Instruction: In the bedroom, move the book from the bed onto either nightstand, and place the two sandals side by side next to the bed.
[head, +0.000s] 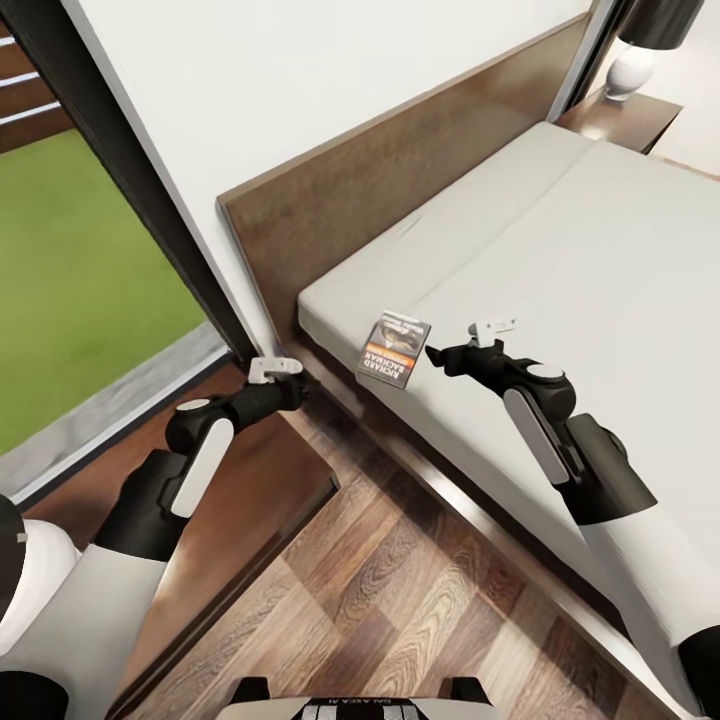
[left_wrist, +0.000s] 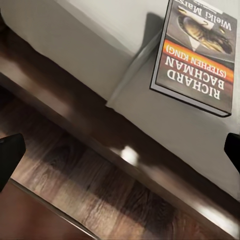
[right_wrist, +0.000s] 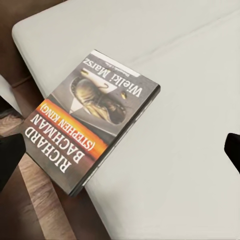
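The book lies flat on the bed's off-white mattress, at the corner near the headboard, slightly overhanging the edge. Its cover shows an orange band and white lettering. My right gripper hovers open just right of the book, which lies between and ahead of its fingertips. Above the nightstand, my left gripper is open and faces the book across the bed frame. The sandals are out of view.
A tall window showing grass stands left of the nightstand. A second nightstand with a lamp sits at the bed's far side. Wood-plank floor runs between the near nightstand and the bed.
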